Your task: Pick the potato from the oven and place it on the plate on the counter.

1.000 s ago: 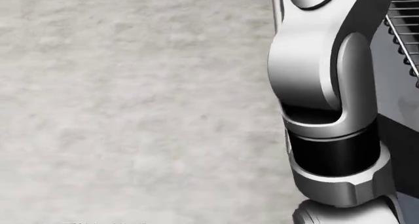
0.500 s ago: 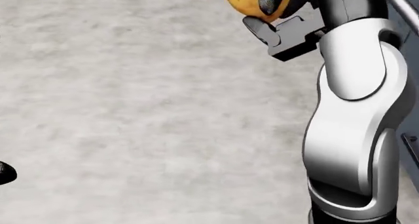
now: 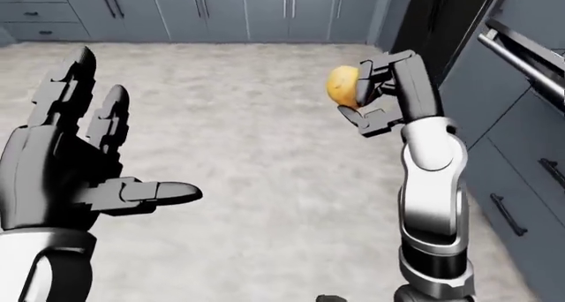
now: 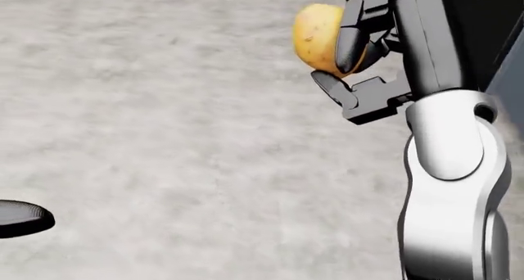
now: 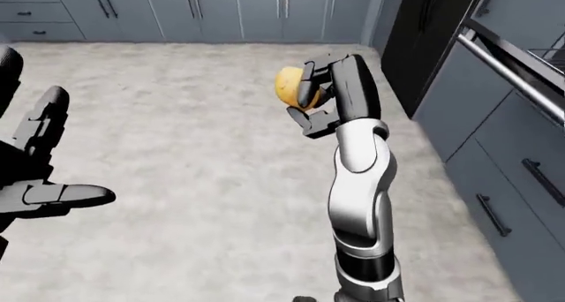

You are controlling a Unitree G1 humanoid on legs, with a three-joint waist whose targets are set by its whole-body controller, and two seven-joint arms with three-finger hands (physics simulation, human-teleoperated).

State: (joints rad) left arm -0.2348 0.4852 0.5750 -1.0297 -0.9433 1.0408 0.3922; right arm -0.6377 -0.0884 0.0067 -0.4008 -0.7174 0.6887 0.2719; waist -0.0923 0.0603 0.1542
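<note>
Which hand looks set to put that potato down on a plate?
The right. Its right hand already has its fingers closed round the potato, held up over the floor. The left hand is open and empty. No plate shows in these views.

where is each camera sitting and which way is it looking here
Left-eye view: on the robot's head, looking down over the grey floor toward cabinets; shows the open left hand and the right hand gripping the potato.
Right-eye view: beside it, nearly the same scene, the oven handle at right.
Head view: also on the head, pitched lower at floor; only the right hand, forearm and a left fingertip show.
All three share the potato and right hand.
</note>
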